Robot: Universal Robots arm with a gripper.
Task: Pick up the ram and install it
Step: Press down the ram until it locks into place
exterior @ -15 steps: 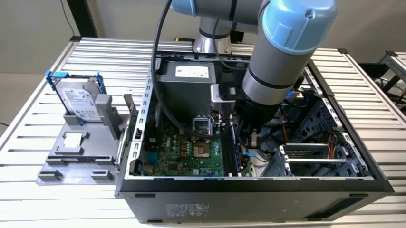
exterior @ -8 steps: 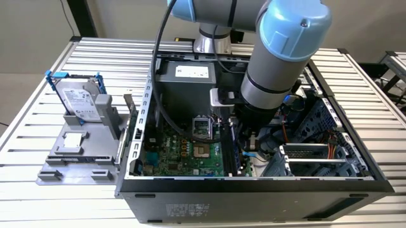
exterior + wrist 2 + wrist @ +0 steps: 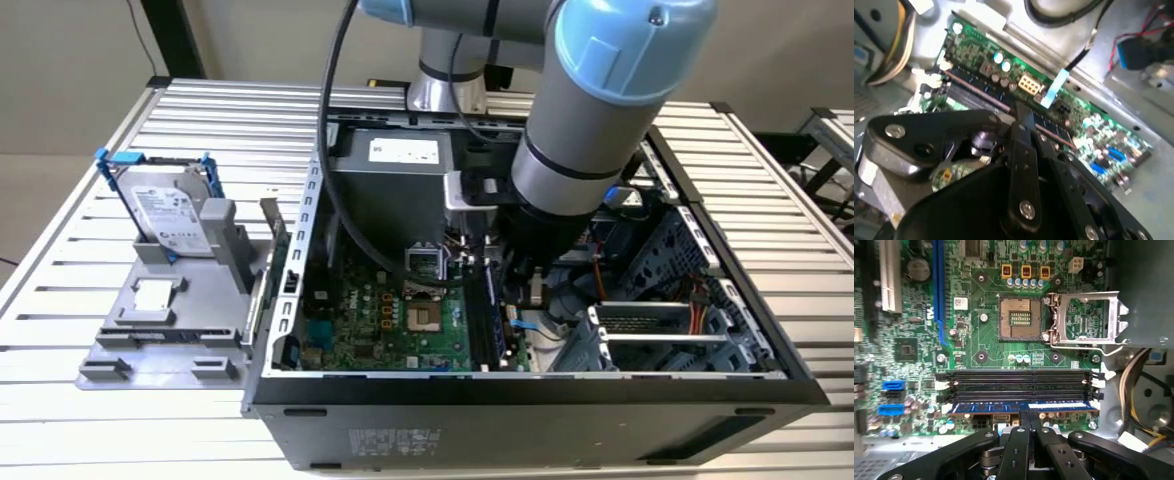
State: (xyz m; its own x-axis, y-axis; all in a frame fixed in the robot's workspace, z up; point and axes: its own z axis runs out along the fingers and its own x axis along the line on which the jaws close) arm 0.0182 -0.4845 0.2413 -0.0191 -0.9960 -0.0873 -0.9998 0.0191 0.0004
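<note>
A: Pincer (image 3: 1029, 416) is right down inside the open computer case (image 3: 534, 390), its two black fingers (image 3: 1021, 440) drawn in almost together, nipping the top edge of the ram (image 3: 1019, 406) at about its middle.

B: And the ram itself?

A: Blue stick, lying along the slot nearest the pincer, in line with the bank of long black memory slots (image 3: 1019, 382). Its ends reach the white latches at either side. Whether it's fully seated, I cannot tell.

B: In the second wrist view?

A: The same fingers (image 3: 1024, 125) close together over the slots (image 3: 979, 90), with the green motherboard (image 3: 1094, 125) running behind them.

B: Moving outward, then.

A: Just beyond the slots, the bare processor socket (image 3: 1020, 317) with its metal retaining frame (image 3: 1086, 317) swung open beside it. A blue expansion slot (image 3: 937, 285) stands further along the board, and blue connectors (image 3: 893, 386) sit near the board's edge.

B: And the wide shot?

A: In the exterior view the arm (image 3: 587, 130) plunges into the case from above, a black cable (image 3: 334, 180) looping down alongside. On the exterior view's left, on the slatted metal worktop (image 3: 80, 260), a grey fixture (image 3: 167, 330) holds a hard drive (image 3: 167, 210) in a blue bracket, propped up and close beside the case.
</note>
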